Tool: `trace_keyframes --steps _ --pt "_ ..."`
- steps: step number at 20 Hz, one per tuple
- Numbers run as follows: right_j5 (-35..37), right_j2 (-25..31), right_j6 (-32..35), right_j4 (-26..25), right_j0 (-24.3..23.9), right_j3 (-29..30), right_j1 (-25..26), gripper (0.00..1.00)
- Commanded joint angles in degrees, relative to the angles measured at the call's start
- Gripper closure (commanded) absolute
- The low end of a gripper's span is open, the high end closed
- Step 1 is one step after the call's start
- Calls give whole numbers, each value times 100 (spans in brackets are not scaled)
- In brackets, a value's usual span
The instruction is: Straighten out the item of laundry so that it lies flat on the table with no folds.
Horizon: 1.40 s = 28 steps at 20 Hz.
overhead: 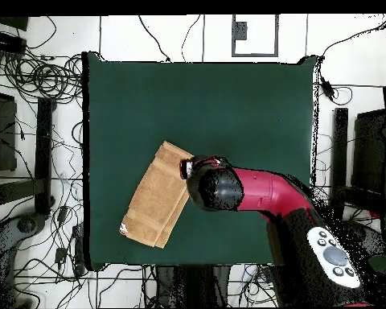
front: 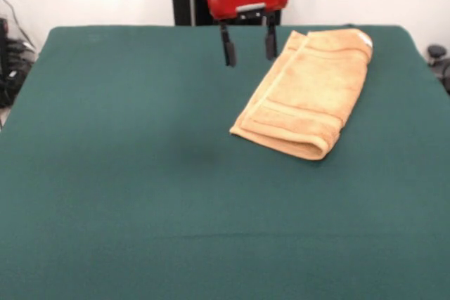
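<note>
Gripper (front: 249,43) hangs open and empty just beside the folded towel (front: 307,93) (long axis diagonal), above the table (front: 140,173).

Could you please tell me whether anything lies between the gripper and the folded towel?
Nothing visible does. The gripper hangs open just beside the towel, with only bare green table between and around them.
</note>
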Motion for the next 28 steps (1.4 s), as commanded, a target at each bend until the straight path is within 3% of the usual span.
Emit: trace_keyframes --steps 1,18,28 --pt "1035 131 -219 -434 441 -144 176 0" --pt "1060 -52 -14 -1000 553 -426 595 0" --pt "783 149 14 -1067 374 -372 870 0"
